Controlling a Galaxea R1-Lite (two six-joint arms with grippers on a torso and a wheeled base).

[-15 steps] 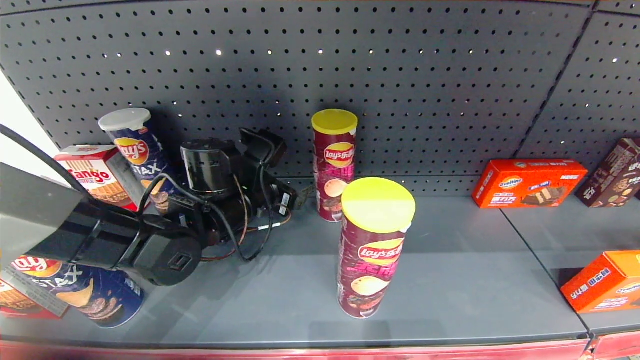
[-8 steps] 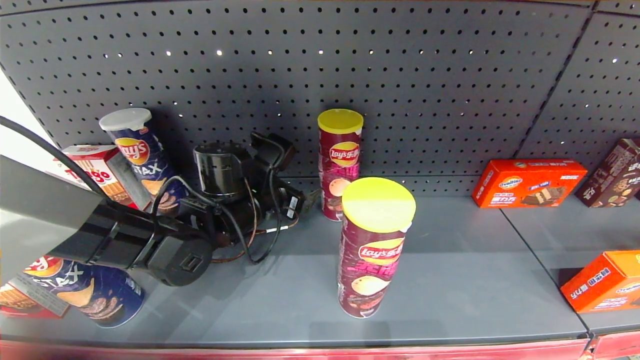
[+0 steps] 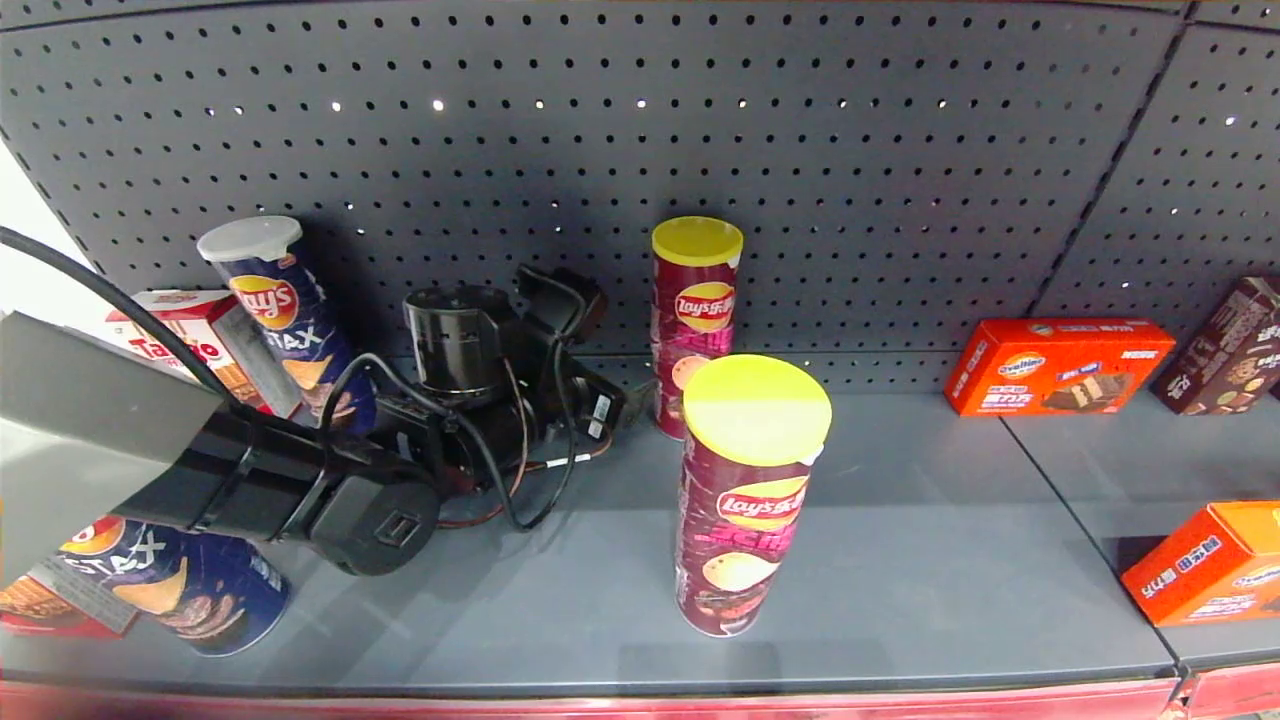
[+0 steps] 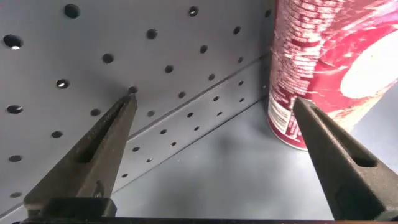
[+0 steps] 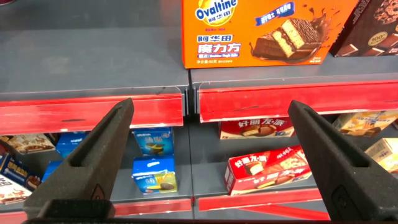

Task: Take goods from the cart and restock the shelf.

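Two maroon chip cans with yellow lids stand on the grey shelf (image 3: pixel 920 570): one at the back wall (image 3: pixel 697 320), one nearer the front (image 3: pixel 750 500). My left gripper (image 3: pixel 628 392) lies low on the shelf just left of the rear can, pointing at the pegboard. In the left wrist view it (image 4: pixel 212 102) is open and the rear can (image 4: pixel 329 56) stands at the outer side of one finger, not between them. My right gripper (image 5: pixel 210 106) is open and holds nothing, facing lower shelves with an orange box (image 5: pixel 261 31).
A blue chip can (image 3: pixel 285 310) and a wafer box (image 3: pixel 190 345) stand at the back left. Another blue can (image 3: pixel 190 585) sits at the front left. Orange boxes (image 3: pixel 1055 365) (image 3: pixel 1205 560) and a brown box (image 3: pixel 1230 350) fill the right. The pegboard wall closes the back.
My left arm has slid to the right along the back wall, and the rear maroon can has shifted right with it. The front can has stayed put.
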